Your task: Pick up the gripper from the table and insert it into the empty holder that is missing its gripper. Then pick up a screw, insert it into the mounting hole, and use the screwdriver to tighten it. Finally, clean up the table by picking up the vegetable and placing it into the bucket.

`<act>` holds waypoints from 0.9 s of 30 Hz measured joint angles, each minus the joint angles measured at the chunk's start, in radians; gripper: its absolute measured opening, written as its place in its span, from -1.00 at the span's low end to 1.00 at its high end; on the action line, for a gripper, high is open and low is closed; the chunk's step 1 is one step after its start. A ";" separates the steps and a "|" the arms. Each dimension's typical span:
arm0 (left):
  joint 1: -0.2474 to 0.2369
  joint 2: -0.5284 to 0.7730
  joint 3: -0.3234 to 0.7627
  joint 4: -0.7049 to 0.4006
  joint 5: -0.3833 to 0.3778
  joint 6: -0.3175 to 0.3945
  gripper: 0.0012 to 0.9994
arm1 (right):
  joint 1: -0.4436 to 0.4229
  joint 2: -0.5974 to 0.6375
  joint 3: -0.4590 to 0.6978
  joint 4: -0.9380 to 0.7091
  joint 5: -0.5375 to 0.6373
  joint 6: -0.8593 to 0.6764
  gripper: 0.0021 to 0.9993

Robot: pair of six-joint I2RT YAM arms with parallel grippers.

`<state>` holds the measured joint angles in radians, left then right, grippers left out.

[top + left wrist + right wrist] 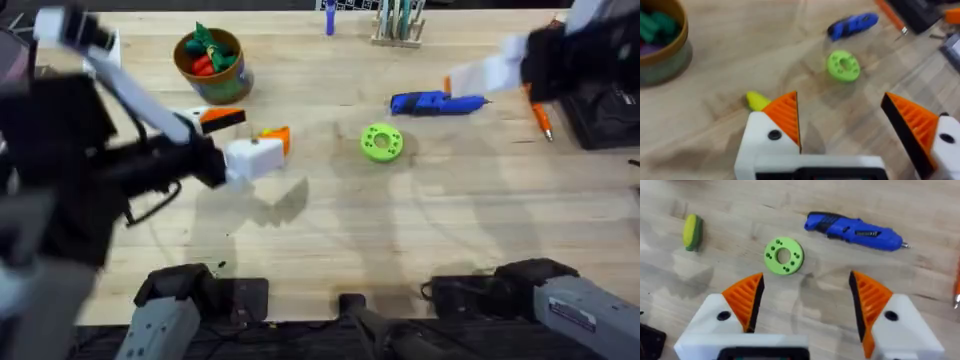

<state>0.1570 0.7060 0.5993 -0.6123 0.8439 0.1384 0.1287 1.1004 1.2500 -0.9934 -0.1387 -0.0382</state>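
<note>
Left end effector [840,130] is being held released over the wooden surface [330,220], orange ribbed fingers [786,116] spread wide, nothing being gripped. In the overhead view it is sitting left of centre, just beside the green disc's side of the board. The vegetable [756,101], yellow, is lying on the surface just past the left finger, partly hidden by it; in the right wrist view it is seen lying apart from everything else.

Right end effector [805,300] is also being held released, fingers [746,296] wide apart, nothing between them. The green disc [783,256] is lying flat just beyond its fingertips. The screwdriver [852,230] is lying on its side past the disc, near it but not touching.

The bucket [210,62] is standing upright at the far left of the surface, red and green toy pieces being held inside, well apart from the vegetable.
</note>
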 joint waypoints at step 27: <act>-0.337 0.552 0.497 -0.392 -0.726 -0.276 0.97 | 0.000 -0.128 -0.327 0.119 0.004 0.170 0.91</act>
<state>-0.1804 1.2575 1.0965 -1.0042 0.1180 -0.1378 0.1287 0.9729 0.9234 -0.8745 -0.1345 0.1318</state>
